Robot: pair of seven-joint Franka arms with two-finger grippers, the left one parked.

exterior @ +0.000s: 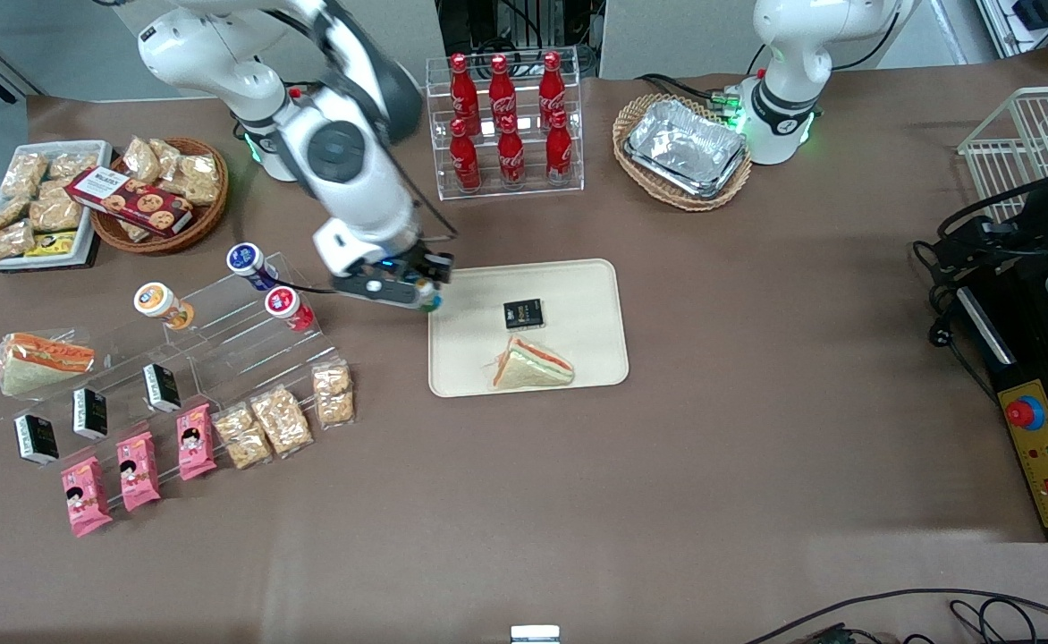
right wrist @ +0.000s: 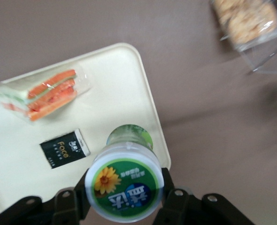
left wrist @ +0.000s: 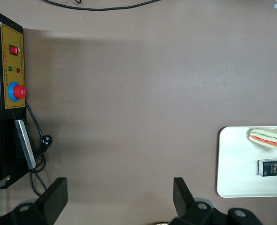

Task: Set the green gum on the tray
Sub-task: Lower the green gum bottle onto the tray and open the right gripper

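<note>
My right gripper [exterior: 428,298] is shut on the green gum [right wrist: 124,183], a small canister with a green body and a white lid printed with a yellow flower. The black fingers [right wrist: 170,190] press on both sides of the lid. The gum hangs above the rim of the cream tray [exterior: 578,286] at its edge toward the working arm's end; in the front view only a sliver of the gum [exterior: 435,303] shows under the hand. The wrist view has that tray [right wrist: 105,84] beneath the canister, with bare table beside it.
On the tray lie a wrapped sandwich [exterior: 531,365] and a small black packet [exterior: 522,313]. A clear stepped stand holds a blue-lidded canister [exterior: 247,261], an orange one [exterior: 159,302] and a red one [exterior: 287,306]. Snack bags [exterior: 283,416] lie nearer the camera. Cola bottles [exterior: 506,125] stand farther back.
</note>
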